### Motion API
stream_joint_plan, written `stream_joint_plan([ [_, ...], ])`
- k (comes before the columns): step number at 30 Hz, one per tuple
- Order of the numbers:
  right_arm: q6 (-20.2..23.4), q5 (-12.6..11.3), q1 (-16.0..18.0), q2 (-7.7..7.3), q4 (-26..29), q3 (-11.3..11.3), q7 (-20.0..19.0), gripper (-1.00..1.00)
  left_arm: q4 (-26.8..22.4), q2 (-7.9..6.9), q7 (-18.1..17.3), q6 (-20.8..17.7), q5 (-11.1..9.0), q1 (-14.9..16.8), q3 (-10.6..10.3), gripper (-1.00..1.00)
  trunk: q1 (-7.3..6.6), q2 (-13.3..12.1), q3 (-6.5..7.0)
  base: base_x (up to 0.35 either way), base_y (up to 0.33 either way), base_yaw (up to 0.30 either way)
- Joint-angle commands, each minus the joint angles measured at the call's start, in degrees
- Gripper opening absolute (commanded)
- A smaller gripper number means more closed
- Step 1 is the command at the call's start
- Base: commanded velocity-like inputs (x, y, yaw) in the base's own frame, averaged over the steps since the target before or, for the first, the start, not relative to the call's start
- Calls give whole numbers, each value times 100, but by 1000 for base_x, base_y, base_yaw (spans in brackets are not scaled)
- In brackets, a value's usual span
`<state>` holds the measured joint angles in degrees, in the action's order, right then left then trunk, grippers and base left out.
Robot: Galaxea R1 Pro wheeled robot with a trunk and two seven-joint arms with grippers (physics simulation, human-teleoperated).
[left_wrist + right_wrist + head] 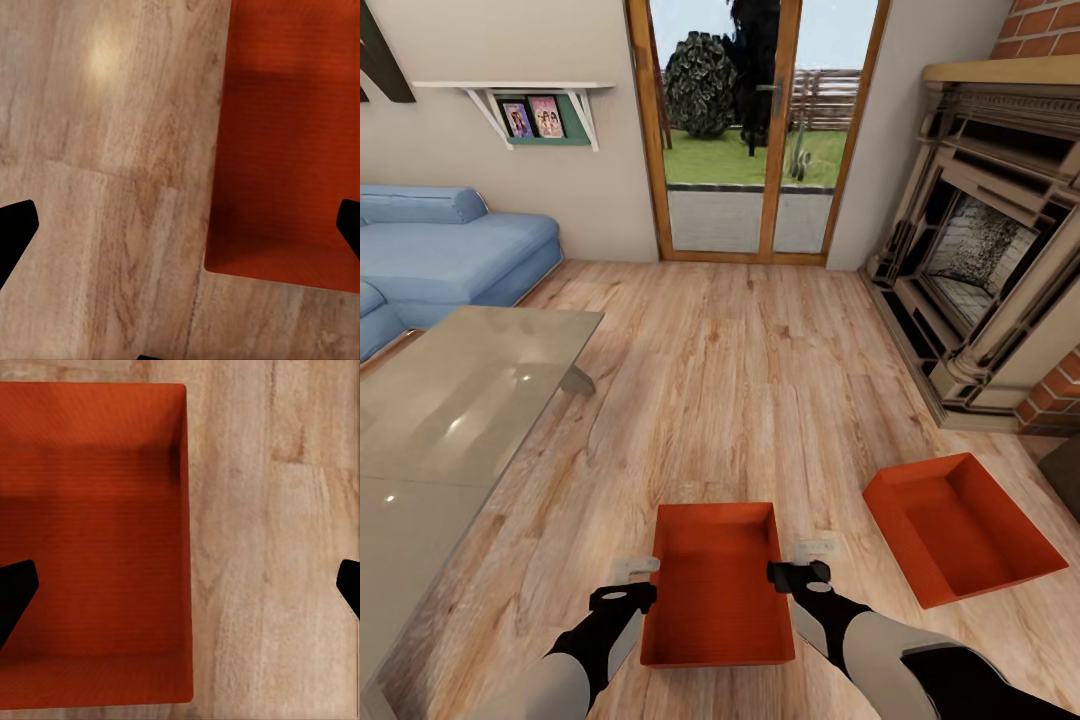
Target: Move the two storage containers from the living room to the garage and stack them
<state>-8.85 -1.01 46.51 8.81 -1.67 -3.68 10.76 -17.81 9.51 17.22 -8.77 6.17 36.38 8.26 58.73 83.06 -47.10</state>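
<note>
Here | near red-orange low-walled rectangular container (718, 590), matte, flat-bottomed | left gripper (628, 583) and right gripper (806, 570) spread wide astride its walls | twin container (960, 525) on pale wood planks (740, 380)

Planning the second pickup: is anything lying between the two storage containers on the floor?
No. In the head view only bare wood floor separates the container between the grippers from the other container, apart from the right gripper at the nearer one's edge.
</note>
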Motion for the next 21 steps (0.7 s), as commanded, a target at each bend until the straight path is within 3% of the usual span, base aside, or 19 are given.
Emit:
stream_joint_plan([
  [1,-32,-11,7,-3,-18,-37,23,100,-12,6,1,-37,60,1,39,100,0,2,-4,0,0,0],
  [21,-51,-12,-136,-18,-18,-36,23,100,-4,24,1,-44,51,1,44,100,0,2,-4,0,0,0],
])
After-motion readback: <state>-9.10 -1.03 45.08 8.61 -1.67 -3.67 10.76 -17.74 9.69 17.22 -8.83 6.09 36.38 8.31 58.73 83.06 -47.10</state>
